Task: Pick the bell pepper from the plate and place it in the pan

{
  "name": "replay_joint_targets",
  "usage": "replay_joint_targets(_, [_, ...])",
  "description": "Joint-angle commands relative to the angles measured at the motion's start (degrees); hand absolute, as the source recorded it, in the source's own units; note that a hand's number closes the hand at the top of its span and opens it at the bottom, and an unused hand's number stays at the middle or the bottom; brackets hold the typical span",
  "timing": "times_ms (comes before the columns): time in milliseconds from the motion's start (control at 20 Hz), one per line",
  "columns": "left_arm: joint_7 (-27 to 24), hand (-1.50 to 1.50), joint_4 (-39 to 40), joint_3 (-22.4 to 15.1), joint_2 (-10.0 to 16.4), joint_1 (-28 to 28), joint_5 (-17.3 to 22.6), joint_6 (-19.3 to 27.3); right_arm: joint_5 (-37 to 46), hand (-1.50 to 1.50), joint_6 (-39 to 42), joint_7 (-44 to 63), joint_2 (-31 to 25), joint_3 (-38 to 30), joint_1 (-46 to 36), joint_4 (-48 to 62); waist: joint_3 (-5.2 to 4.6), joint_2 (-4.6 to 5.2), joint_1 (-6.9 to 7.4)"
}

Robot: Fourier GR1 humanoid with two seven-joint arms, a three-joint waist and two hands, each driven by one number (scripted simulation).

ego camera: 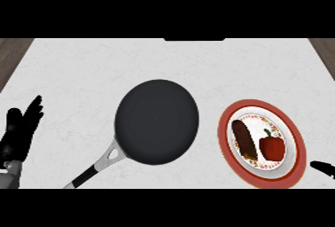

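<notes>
- A pale counter [85,66] with faint grey marble veining fills nearly the whole view.
- Brown wood-grain flooring [12,51] shows beyond its edges at 10 and 2 o'clock.
- A flat dark shape [194,39] sits at 12 o'clock, on the far edge.
- The light is soft and even.
</notes>
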Motion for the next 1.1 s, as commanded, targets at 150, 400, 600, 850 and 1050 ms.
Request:
replay_joint_targets(150, [3.16,0.00,-0.13,-1.10,-1.38,-4.44,-1.25,0.86,9.36,-1.50,6.35,23.41,-17.15,4.94,-3.71,-6.33,-0.12,0.55,1.51])
replay_joint_targets(400, [0.31,0.00,3.83,-0.99,-1.66,-5.02,-2.06,-1.34,13.49,-1.50,11.81,37.16,-20.28,12.56,-8.64,-9.53,0.03,0.68,2.00])
replay_joint_targets(600, [0.56,0.00,1.01,-0.63,-2.39,-2.86,-2.54,-0.16,16.36,-1.50,16.36,47.78,-19.12,18.65,-14.79,-11.26,0.14,0.38,2.72])
replay_joint_targets(850, [0.65,0.00,1.39,1.04,-3.18,-2.89,-2.78,-1.15,19.84,-1.50,22.53,51.76,-10.39,25.15,-21.35,-5.55,0.23,0.26,1.77])
replay_joint_targets(1050, [2.28,0.00,6.90,1.09,-5.18,-8.18,-5.06,-1.35,23.88,-1.50,26.36,57.85,-4.00,28.16,-27.05,-3.39,0.21,0.31,1.10])
